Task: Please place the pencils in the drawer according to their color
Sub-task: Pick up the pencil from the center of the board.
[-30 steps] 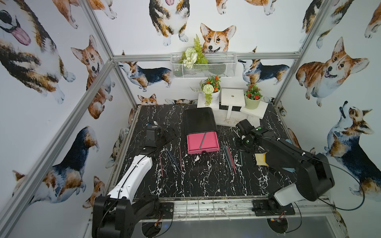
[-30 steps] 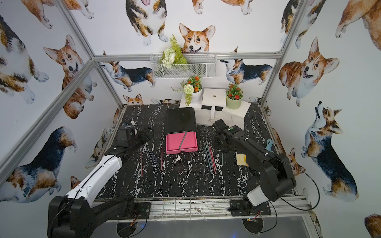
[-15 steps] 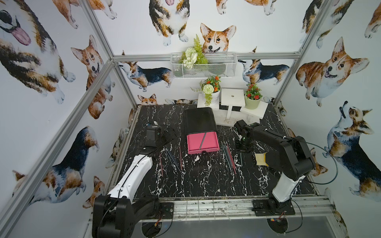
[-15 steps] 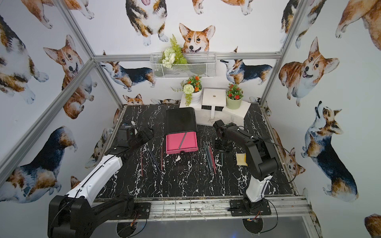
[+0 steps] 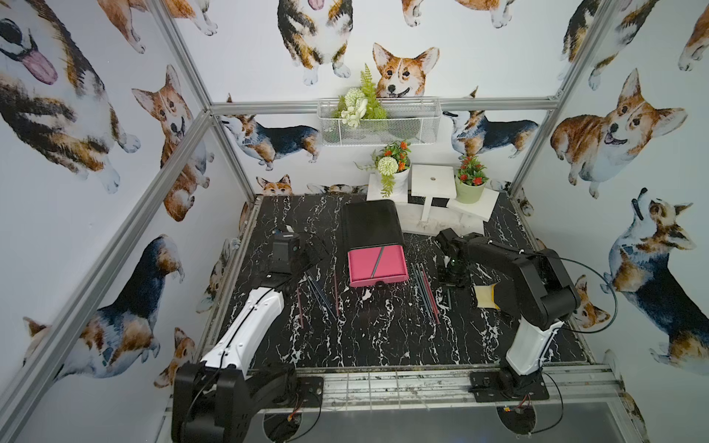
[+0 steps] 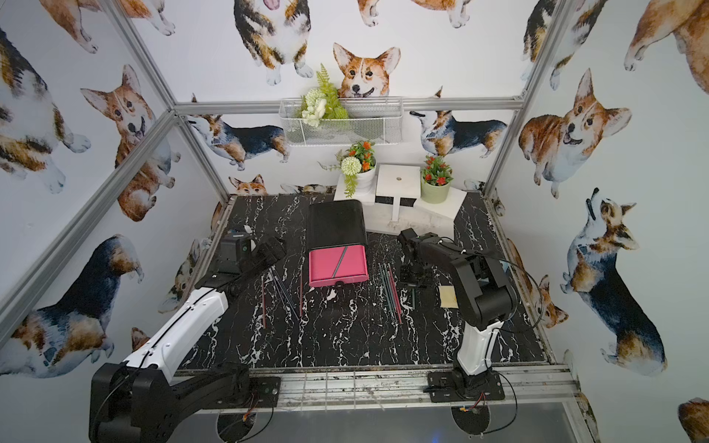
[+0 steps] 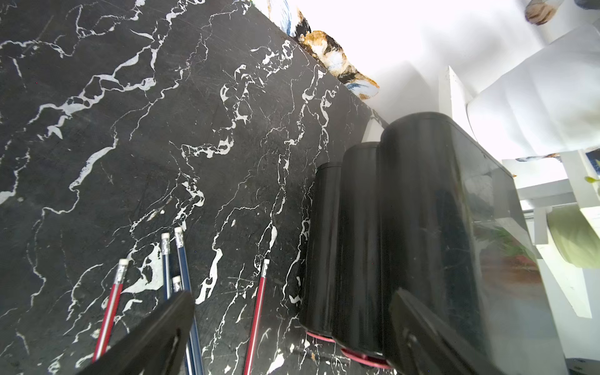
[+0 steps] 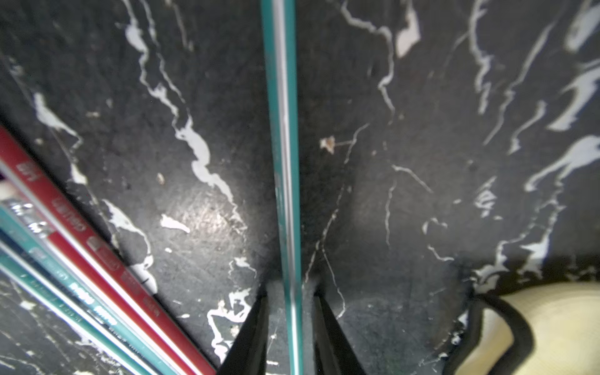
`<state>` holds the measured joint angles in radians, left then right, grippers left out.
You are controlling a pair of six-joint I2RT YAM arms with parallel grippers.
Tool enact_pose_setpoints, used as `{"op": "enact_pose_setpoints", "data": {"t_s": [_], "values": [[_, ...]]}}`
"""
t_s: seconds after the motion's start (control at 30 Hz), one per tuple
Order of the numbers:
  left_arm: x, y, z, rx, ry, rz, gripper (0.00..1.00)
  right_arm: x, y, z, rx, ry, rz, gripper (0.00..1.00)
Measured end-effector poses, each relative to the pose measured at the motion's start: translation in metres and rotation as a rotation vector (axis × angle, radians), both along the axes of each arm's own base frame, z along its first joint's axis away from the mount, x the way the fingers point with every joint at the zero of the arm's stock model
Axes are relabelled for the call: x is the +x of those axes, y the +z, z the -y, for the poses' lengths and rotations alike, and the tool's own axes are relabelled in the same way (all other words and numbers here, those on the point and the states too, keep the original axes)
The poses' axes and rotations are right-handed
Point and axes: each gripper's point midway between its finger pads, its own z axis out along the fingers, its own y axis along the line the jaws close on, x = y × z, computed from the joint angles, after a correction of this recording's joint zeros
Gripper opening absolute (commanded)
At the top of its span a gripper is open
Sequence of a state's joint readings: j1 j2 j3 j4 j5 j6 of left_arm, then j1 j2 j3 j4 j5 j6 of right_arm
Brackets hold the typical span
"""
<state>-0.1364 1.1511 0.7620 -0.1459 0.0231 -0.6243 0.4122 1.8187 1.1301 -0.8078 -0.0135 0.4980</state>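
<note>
Black marble table (image 5: 383, 337). Black cabinet (image 5: 370, 222) at centre back, its pink drawer (image 5: 391, 264) pulled out w/ one dark pencil (image 5: 378, 261) lying diagonal inside. L gripper (image 7: 292, 297) wide open, empty, above table btwn cabinet and red + blue pencils (image 7: 181, 259). R gripper (image 8: 290, 289) low, fingers narrowly apart, straddling green pencil (image 8: 281, 130) flat on table, slim gap each side. Red/green pencils (image 8: 97, 246) just beside.

A black marble counter (image 5: 383, 337) carried a pale yellow pad (image 5: 484, 297) near its right edge. At the back, a white-potted plant (image 5: 397, 177) and a green-potted plant (image 5: 470, 193) flanked a white stand (image 5: 433, 181). Above them a wire basket (image 5: 414, 128) of greenery hung on the corgi-patterned wall (image 5: 498, 57).
</note>
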Motion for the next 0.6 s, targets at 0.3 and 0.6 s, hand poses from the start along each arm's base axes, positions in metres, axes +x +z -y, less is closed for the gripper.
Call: {"op": "enact_pose_setpoints", "data": {"t_s": [0.3, 0.6], "values": [[0.000, 0.001, -0.001, 0.003, 0.005, 0.003, 1.00, -0.006, -0.004, 0.004, 0.004, -0.025, 0.012, 0.01], [0.000, 0.001, -0.002, 0.007, 0.010, 0.003, 1.00, -0.003, 0.021, 0.001, 0.044, -0.032, 0.081, 0.00]]}}
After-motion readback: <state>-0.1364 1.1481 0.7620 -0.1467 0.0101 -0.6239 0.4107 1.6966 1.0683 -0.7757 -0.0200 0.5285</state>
